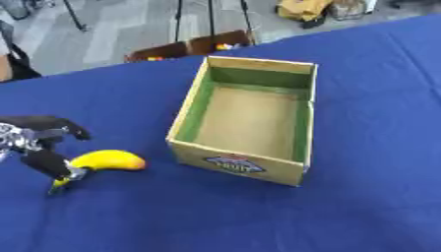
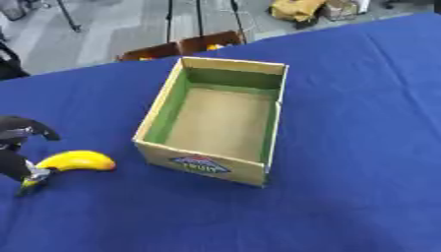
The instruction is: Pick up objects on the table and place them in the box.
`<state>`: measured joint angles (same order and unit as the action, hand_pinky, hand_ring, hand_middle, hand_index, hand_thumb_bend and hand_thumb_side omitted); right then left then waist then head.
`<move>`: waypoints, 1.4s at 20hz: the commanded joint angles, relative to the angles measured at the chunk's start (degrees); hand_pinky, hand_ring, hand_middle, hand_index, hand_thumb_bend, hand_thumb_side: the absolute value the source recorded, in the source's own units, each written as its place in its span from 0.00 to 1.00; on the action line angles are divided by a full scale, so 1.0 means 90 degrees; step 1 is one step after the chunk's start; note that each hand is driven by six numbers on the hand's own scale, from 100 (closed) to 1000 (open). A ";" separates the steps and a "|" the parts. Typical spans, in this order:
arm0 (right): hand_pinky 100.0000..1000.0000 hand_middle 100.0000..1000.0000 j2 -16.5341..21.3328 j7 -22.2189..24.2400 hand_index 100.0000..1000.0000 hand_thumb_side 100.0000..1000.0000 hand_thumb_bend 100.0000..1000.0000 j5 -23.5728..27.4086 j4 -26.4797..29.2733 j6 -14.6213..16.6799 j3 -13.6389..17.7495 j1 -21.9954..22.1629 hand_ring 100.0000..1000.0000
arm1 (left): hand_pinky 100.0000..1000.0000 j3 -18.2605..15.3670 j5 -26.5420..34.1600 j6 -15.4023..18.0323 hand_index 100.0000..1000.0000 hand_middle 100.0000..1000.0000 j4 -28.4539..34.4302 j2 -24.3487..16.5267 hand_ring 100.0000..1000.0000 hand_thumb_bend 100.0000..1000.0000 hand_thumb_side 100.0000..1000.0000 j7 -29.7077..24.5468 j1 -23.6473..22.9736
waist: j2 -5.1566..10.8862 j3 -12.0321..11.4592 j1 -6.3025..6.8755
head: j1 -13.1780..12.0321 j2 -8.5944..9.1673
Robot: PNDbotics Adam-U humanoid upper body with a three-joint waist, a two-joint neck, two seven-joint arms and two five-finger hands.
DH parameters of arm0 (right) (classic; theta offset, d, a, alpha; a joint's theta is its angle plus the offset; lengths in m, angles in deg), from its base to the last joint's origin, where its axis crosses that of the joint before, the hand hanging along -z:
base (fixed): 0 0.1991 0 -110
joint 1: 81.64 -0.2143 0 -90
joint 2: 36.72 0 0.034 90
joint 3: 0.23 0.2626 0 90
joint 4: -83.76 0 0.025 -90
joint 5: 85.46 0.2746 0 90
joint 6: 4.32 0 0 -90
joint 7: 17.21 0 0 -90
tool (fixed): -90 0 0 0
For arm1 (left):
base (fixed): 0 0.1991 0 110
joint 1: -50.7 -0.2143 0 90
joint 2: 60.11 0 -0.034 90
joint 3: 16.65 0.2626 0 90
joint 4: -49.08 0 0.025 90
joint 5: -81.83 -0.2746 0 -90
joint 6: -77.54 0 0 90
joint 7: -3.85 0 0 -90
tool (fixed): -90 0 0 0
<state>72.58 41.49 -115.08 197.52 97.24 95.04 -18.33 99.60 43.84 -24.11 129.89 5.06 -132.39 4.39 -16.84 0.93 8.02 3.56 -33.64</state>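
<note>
Left eye view: at lower left a yellow banana (image 1: pixel 108 160) lies on the blue desk (image 1: pixel 370 147); the left robot hand (image 1: pixel 39 142) is open beside its stem end. Just right, at centre, stands an open cardboard box (image 1: pixel 237 165), green-lined, nothing between them.

We see matt blue cloth over the bench (image 1: pixel 362 98), a printed cardboard box (image 1: pixel 245 162) and a smooth, glossy banana (image 1: pixel 108 160).
</note>
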 commanded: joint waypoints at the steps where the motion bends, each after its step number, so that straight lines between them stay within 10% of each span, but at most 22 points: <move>1: 0.69 0.84 0.0099 -0.0017 0.91 1.00 0.00 0.0036 0.0092 0.0004 0.0055 -0.0083 0.86 | 0.00 -0.0104 -0.0058 0.0074 0.92 0.85 -0.0151 -0.0058 0.15 0.27 0.45 0.0096 0.0128 | 0.0093 0.0020 -0.0027 | -0.0043 0.0069; 28: 0.69 0.84 0.0069 -0.0112 0.91 1.00 0.00 0.0042 0.0092 -0.0004 0.0093 -0.0058 0.86 | 0.00 -0.0178 -0.0024 0.0053 0.88 0.83 -0.0988 0.0274 0.13 0.15 0.40 0.0370 0.0073 | 0.0004 0.0177 0.0049 | -0.0116 0.0145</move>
<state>72.32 40.77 -115.05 197.52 97.25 95.20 -18.33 98.86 43.87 -23.64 121.14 8.54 -129.35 4.51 -17.64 2.50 8.78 2.65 -32.83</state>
